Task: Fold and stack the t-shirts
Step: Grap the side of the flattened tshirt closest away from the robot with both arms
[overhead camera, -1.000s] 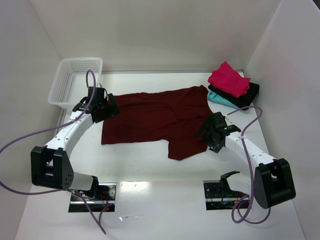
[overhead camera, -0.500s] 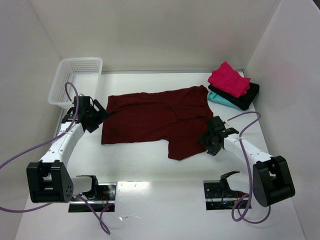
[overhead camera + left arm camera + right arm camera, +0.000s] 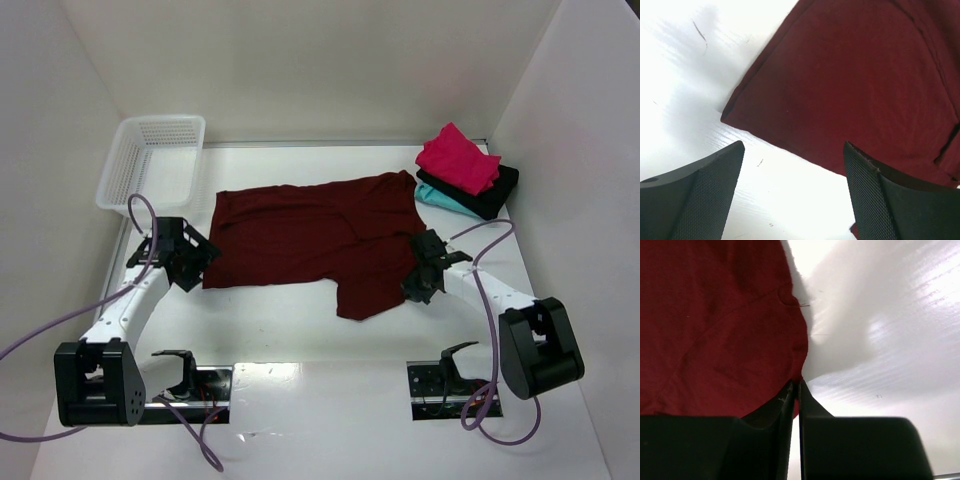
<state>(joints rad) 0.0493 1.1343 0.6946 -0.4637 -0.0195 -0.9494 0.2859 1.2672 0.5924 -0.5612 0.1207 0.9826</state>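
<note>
A large dark maroon t-shirt (image 3: pixel 310 240) lies spread flat in the middle of the table. My right gripper (image 3: pixel 417 283) is shut on its right edge near the lower sleeve; in the right wrist view the jaws (image 3: pixel 796 385) pinch the maroon hem (image 3: pixel 715 325). My left gripper (image 3: pixel 190 270) stands open just off the shirt's lower left corner (image 3: pixel 730 112), its fingers (image 3: pixel 705 190) over bare table with nothing between them. At the back right sits a stack: a pink-red t-shirt (image 3: pixel 457 158) on a black one (image 3: pixel 498 190) on a teal one (image 3: pixel 440 201).
A white plastic lattice basket (image 3: pixel 150 160) stands at the back left, close to the left arm. White walls close in the table on three sides. Purple cables loop off both arms.
The right gripper has closed on the maroon shirt's right edge. The left arm drew back and down from the shirt's upper left to its lower left corner, staying open.
</note>
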